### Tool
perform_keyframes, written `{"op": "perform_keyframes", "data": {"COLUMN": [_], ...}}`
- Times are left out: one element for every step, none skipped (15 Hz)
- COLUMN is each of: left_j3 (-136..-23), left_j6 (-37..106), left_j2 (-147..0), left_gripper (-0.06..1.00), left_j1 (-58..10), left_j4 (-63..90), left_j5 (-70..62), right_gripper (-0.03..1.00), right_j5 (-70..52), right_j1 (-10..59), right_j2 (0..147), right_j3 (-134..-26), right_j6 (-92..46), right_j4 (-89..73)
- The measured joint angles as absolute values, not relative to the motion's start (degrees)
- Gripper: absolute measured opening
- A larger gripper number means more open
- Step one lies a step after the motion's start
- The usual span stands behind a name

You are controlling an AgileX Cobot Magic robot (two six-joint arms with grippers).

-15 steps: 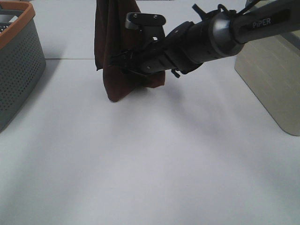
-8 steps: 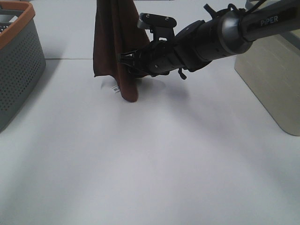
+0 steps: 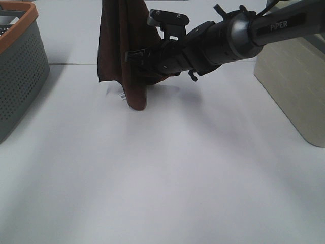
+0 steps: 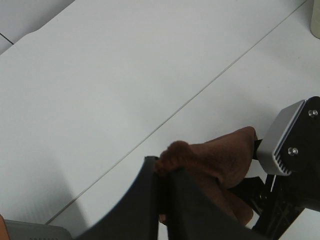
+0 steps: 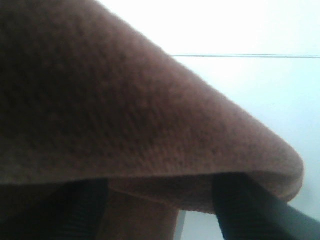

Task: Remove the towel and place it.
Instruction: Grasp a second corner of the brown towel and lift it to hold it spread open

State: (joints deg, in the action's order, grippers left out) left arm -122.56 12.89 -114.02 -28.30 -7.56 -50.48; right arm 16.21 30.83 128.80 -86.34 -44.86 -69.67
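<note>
Now, high view, towel (image 3: 119,46): is hanging down at 12 o'clock, over the white table (image 3: 162,178).
High view, right gripper (image 3: 136,56): is reaching in from 2 o'clock and touching the towel's middle.
High view, basket (image 3: 20,71): is sitting at 9 o'clock.
Left wrist view, left gripper (image 4: 163,172): is pinching a towel fold, fingers pressed together.
Right wrist view, right gripper: its fingers (image 5: 82,212) are standing apart, with the towel lying over them.

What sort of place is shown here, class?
Probably a robotics lab workbench: a bare white table, a black arm marked PIPER, and a brown towel and grey basket staged as props.
</note>
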Motion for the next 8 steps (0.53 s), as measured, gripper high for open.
{"op": "perform_keyframes", "data": {"left_j3": [-122.6,-122.6,-122.6,-122.6,-122.6,-122.6,-122.6,-122.6], "left_j6": [12.9,12.9,12.9,12.9,12.9,12.9,12.9,12.9], "left_j2": [-114.0,-114.0,-114.0,-114.0,-114.0,-114.0,-114.0,-114.0], "left_gripper": [0.02,0.02,0.02,0.02,0.02,0.02,0.02,0.02], "left_j1": [-28.3,-28.3,-28.3,-28.3,-28.3,-28.3,-28.3,-28.3], "left_j4": [-7.5,-7.5,-7.5,-7.5,-7.5,-8.0,-8.1,-8.1], "left_j5": [-50.6,-50.7,-50.9,-51.3,-51.6,-51.7,-51.7,-51.7], "right_gripper": [0.48,0.45,0.37,0.25,0.11,0.00,0.00,0.00], "right_j5": [18.0,19.8,20.3,21.0,20.7,19.2,18.5,18.5], "right_j1": [30.8,30.8,30.8,30.8,30.8,30.8,30.8,30.8], "right_j2": [128.8,128.8,128.8,128.8,128.8,127.5,125.8,124.6], "right_j3": [-86.3,-86.3,-86.3,-86.3,-86.3,-84.5,-82.2,-80.7], "right_j6": [-44.9,-45.3,-45.8,-47.6,-51.1,-59.8,-63.9,-65.8], "right_j4": [-69.7,-69.6,-69.6,-69.4,-69.3,-70.2,-71.4,-71.9]}}
